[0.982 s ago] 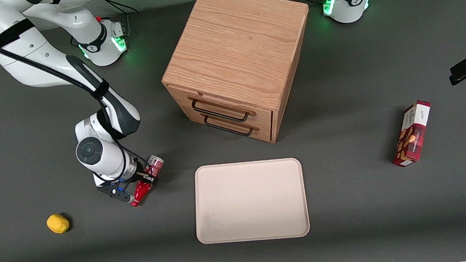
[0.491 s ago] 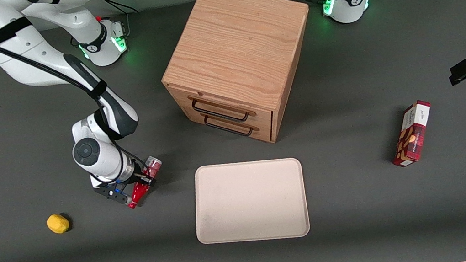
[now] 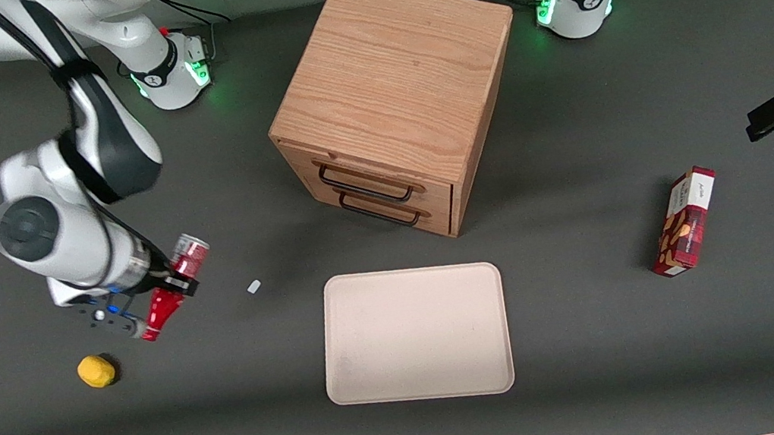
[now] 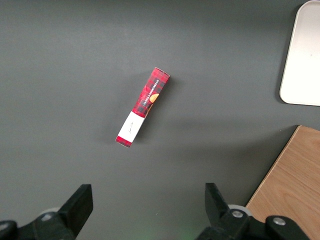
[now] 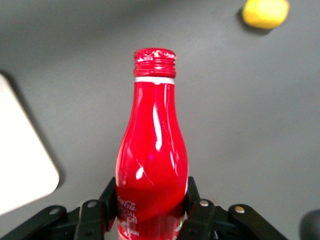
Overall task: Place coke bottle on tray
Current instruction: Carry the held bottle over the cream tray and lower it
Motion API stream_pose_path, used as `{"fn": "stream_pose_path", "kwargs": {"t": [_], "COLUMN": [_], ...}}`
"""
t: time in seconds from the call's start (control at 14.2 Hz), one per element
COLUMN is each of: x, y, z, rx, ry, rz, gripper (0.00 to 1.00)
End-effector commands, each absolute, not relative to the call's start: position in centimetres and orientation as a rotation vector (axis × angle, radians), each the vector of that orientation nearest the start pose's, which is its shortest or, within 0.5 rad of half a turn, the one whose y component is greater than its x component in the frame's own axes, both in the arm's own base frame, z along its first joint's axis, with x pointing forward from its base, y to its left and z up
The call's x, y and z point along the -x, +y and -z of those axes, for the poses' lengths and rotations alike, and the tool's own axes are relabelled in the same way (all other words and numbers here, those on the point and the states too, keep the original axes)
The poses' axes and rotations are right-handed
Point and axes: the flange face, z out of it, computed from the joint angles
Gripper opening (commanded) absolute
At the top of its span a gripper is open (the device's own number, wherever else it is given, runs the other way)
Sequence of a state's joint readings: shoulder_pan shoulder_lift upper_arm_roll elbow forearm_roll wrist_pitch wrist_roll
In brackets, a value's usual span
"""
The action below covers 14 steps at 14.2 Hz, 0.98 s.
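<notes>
- front view has the gripper (image 3: 164, 293) lifted above the table near the working arm's end, its fingers clamped on the coke bottle (image 3: 171, 286), which lies about level with its red cap pointing toward the front edge and its silvery base toward the back.
- right wrist view shows the coke bottle (image 5: 152, 165) pinched at its lower, wider body, the black fingers (image 5: 197, 212) pressing on both flanks just under the white lettering.
- judging by its glossy, contoured skin, the bottle looks stiff and slippery; a grip on the wide body seems sounder than on the narrow neck, where it could slide out.
- it looks small and light, so weight should be no trouble, though a level hold may let it pivot between the pads.
- the tray (image 3: 416, 334) lies flat near the middle of the front edge, well apart from the bottle, with nothing on it.
- a yellow ball (image 3: 96, 371) sits on the table just beside the gripper, nearer the front edge.
</notes>
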State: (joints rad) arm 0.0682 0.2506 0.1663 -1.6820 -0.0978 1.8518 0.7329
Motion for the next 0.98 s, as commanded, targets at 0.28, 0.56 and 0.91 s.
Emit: {"fn": "stream_pose_path", "kwargs": {"t": [0.28, 0.56, 0.91], "x": [-65.1, -70.0, -72.1], "y": [13.3, 22.3, 30.3], "z": [-54.4, -47.1, -35.8], "rx": [3.099, 3.12, 3.098], "ry": [0.596, 0.451, 0.331], "rz": [-0.211, -0.185, -0.039], "gripper": [0.0, 0.0, 0.0]}}
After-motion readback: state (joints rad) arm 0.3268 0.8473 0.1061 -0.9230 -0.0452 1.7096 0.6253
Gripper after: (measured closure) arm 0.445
